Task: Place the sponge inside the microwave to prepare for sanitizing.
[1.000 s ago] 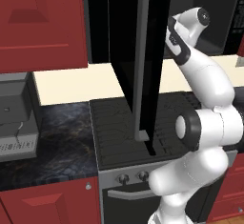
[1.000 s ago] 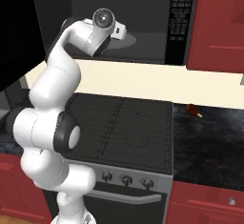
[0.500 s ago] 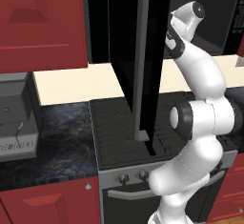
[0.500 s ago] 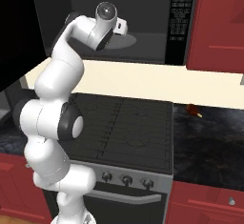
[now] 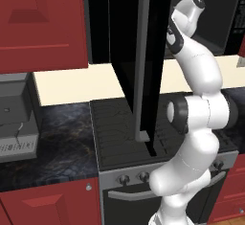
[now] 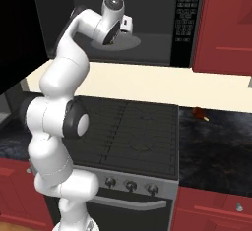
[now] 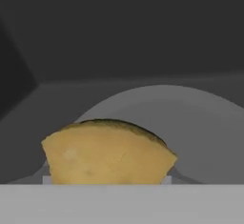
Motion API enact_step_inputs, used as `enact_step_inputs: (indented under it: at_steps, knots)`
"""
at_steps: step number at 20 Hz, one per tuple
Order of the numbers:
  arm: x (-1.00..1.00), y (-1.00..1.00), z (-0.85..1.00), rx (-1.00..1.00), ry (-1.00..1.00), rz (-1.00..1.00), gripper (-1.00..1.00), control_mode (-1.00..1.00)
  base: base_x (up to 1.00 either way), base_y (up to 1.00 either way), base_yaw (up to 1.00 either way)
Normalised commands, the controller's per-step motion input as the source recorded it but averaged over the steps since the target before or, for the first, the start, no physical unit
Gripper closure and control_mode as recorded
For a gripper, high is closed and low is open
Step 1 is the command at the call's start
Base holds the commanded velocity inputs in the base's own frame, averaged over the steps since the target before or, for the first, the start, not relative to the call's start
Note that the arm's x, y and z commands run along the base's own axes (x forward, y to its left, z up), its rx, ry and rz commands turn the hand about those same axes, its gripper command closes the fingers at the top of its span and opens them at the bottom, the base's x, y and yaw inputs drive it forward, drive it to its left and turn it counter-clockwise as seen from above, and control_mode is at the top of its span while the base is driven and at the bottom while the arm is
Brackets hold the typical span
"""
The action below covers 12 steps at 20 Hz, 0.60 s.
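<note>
The microwave point(image 6: 147, 23) stands with its door point(image 5: 143, 51) swung fully out over the stove point(image 6: 133, 131), so the opening step looks complete. The arm reaches up into the grey cavity, and the gripper point(image 6: 125, 24) sits at the mouth, above the round turntable point(image 6: 129, 42).

In the hand view a yellow sponge point(image 7: 108, 152) sits right at the fingers, with the turntable point(image 7: 200, 132) and the cavity's back wall beyond it. The jaws appear part-closed on the sponge, which seems to be carried rather than resting on the plate; the fingertips themselves are hidden behind it, so the contact is a judgement.

Progress, as judged: most of the task is done. What remains is to lower the sponge onto the turntable, let go, and draw the arm out clear of the door.

Contents: the cavity holds the turntable and nothing else that can be made out. A small reddish item point(image 6: 198, 112) lies on the dark counter point(image 6: 216, 141) right of the stove; a grey boxy appliance point(image 5: 14, 114) stands on the counter to the left.
</note>
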Motion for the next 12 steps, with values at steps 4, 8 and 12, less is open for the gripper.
enact_step_inputs:
  at_steps: [4,8,12]
  knots:
    - [0.03,-0.08,-0.21,-0.03,0.04,0.05,1.00,-1.00,0.00,0.00,0.00]
    - [0.04,-0.11,-0.21,-0.04,0.04,0.04,1.00,-1.00,0.00,0.00,0.00]
    - [0.05,-0.15,-0.21,-0.05,0.02,0.02,1.00,-1.00,0.00,0.00,0.00]
